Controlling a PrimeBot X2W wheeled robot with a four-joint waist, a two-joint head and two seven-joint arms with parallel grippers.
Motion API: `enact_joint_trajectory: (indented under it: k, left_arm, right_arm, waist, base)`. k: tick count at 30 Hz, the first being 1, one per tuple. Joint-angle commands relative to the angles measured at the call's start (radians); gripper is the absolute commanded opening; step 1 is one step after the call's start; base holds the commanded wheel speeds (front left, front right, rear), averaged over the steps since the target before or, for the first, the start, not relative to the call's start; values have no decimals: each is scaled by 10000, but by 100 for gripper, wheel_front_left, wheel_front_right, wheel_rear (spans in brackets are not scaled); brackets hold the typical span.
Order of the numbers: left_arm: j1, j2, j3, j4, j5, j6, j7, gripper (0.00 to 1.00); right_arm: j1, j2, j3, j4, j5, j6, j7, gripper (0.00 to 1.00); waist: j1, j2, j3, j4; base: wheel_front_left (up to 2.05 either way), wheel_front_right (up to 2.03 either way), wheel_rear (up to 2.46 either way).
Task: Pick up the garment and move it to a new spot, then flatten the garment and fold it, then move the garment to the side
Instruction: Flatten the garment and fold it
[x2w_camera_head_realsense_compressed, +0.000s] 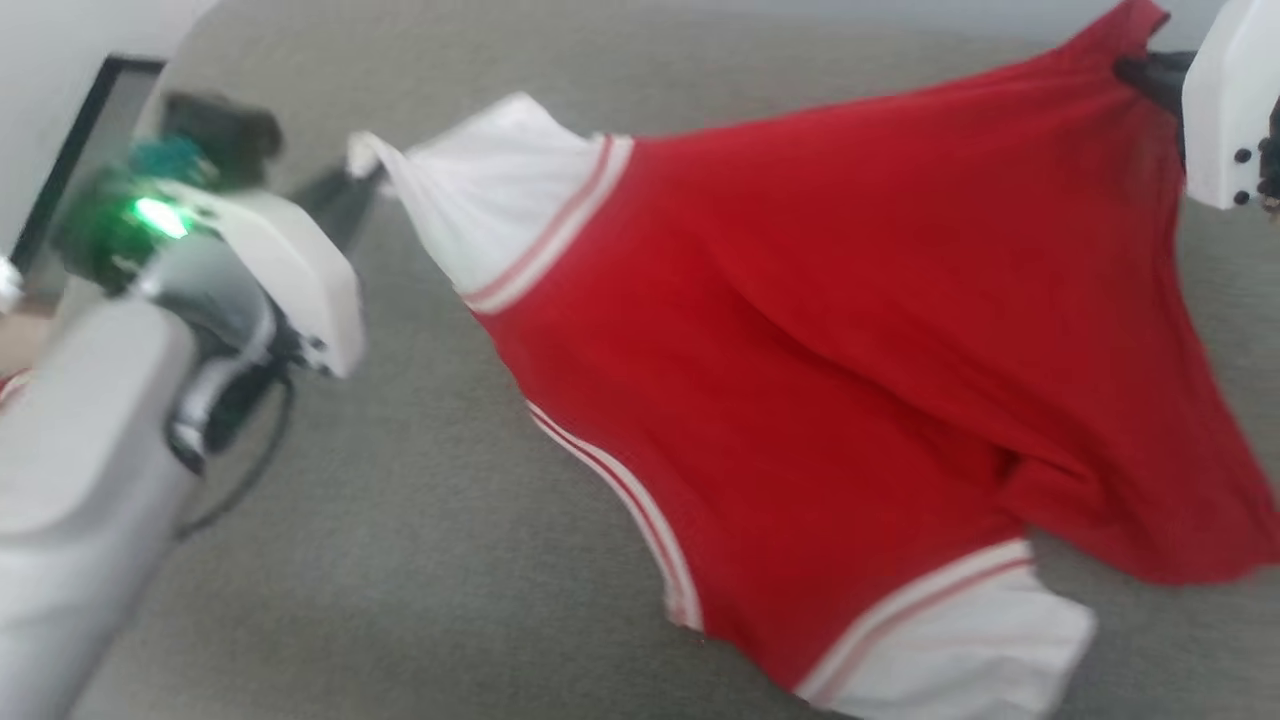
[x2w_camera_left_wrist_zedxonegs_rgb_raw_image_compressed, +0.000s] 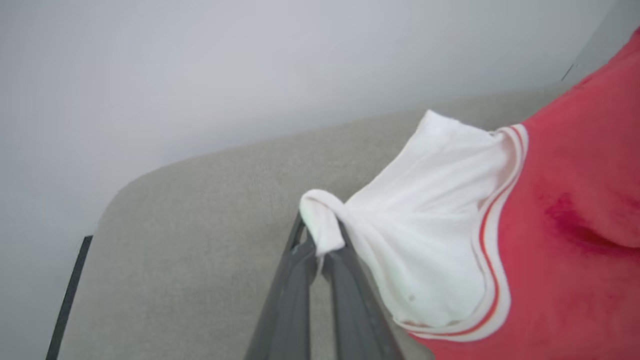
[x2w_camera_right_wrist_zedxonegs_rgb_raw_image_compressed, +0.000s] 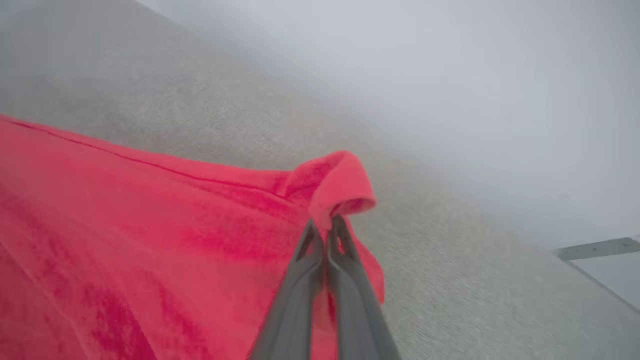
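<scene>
The garment (x2w_camera_head_realsense_compressed: 850, 330) is hanging stretched between the two claws above a grey surface (x2w_camera_head_realsense_compressed: 450, 560), with its plain red side facing the head camera. No lettering is showing on it.

The left claw (x2w_camera_head_realsense_compressed: 362, 182) is pinching the tip of one white sleeve (x2w_camera_head_realsense_compressed: 500, 200) at the upper left of the head view. In the left wrist view its two dark fingers (x2w_camera_left_wrist_zedxonegs_rgb_raw_image_compressed: 295, 290) are closing together on a small bunch of white cloth, which is curling over their tips. The sleeve is fanning out from that grip to the striped trim (x2w_camera_left_wrist_zedxonegs_rgb_raw_image_compressed: 492, 240), where the red body is starting.

The right claw (x2w_camera_head_realsense_compressed: 1140, 72) is holding a red corner of the garment at the upper right of the head view. In the right wrist view its fingers (x2w_camera_right_wrist_zedxonegs_rgb_raw_image_compressed: 300, 295) are pressing tight together on a fold of red fabric that is flopping over their tips.

From the two grips the cloth is sagging down the head view. The other white sleeve (x2w_camera_head_realsense_compressed: 960, 650) is lying lowest, near the bottom edge, and a loose red flap (x2w_camera_head_realsense_compressed: 1150, 500) is drooping at the right. Whether these low parts are touching the surface I cannot tell, since the view is blurring.

A green light (x2w_camera_head_realsense_compressed: 160, 215) is glowing on the left arm, and a pale wall (x2w_camera_left_wrist_zedxonegs_rgb_raw_image_compressed: 250, 75) is standing behind the surface.
</scene>
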Motion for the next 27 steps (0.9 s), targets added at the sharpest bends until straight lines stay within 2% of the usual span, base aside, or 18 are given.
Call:
enact_joint_trajectory:
  k: [1, 7, 16, 21, 27]
  left_arm:
    - [-288, 297, 121, -173, 51, 98, 269, 0]
    - [-1418, 1229, 294, -983, 172, 180, 1633, 0]
    - [-2576, 1783, 358, -1117, 88, -24, 2871, 0]
    - [-3052, 1763, 352, -657, 270, -66, 2831, 0]
    - [-3774, 1456, 418, 607, 790, 86, 1896, 0]
  right_arm:
    - [-77, -51, 0, -180, 42, -16, -215, 0]
    - [-125, -508, -257, -1029, 192, -16, -700, 0]
    - [58, -865, -870, -1716, 242, -18, -853, 0]
    - [95, -536, -1286, -1432, 115, -18, -1074, 0]
    - [-327, 508, -1575, -244, -566, -19, -1848, 0]
  waist:
    - [0, 0, -541, -629]
    - [0, 0, -1160, -1403]
    - [0, 0, -1703, -2101]
    - [0, 0, -1770, -2373]
    - [0, 0, -1491, -2570]
  base:
    - [0, 0, 0]
    - [0, 0, 0]
    - [0, 0, 0]
    - [0, 0, 0]
    - [0, 0, 0]
